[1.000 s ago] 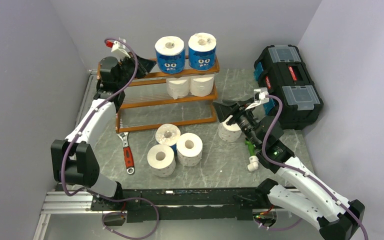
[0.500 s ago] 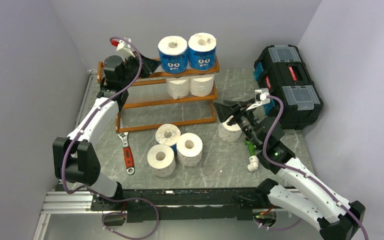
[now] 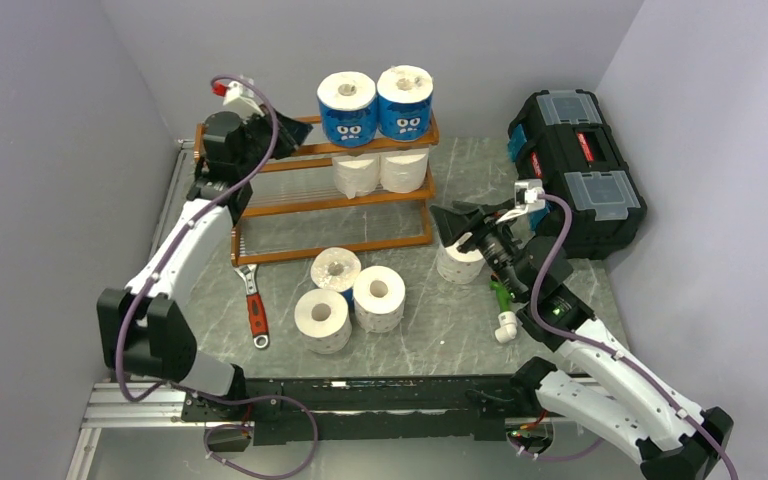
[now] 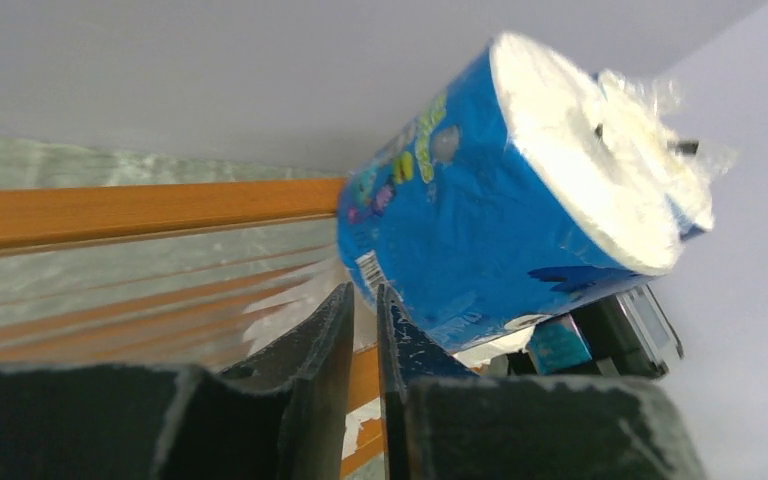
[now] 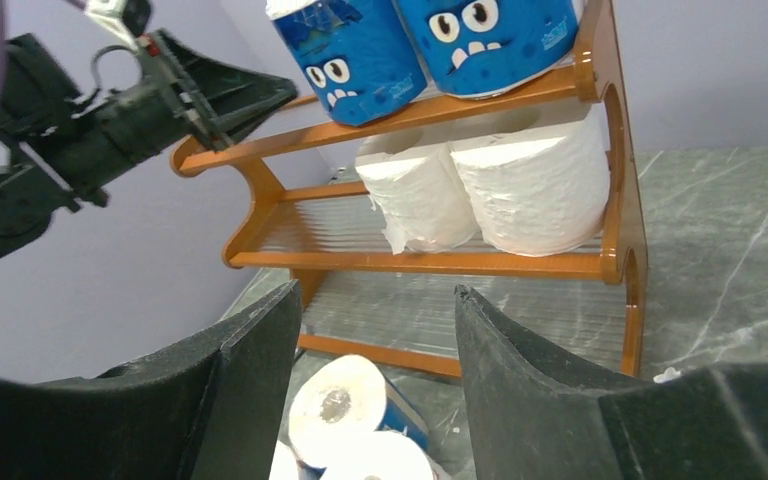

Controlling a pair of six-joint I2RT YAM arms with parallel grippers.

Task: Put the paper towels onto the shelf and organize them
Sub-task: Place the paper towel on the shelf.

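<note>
Left gripper (image 3: 282, 137) is fully closed with nothing in it, its tips just beside, maybe touching, the left blue-wrapped roll (image 3: 346, 108) on the shelf (image 5: 410, 263) top tier. It has likely just nudged that roll toward the second blue roll (image 3: 405, 101) to square the row. Right gripper (image 3: 450, 222) is about half open and empty. It hangs over a white roll (image 3: 457, 264) on the table (image 3: 440, 335), probably just waiting. The shelf holds two blue rolls on top and two plain rolls (image 3: 404, 170) side by side in the middle, and the bottom tier is bare. Three loose rolls (image 3: 378, 297) sit clustered on the table in front.
</note>
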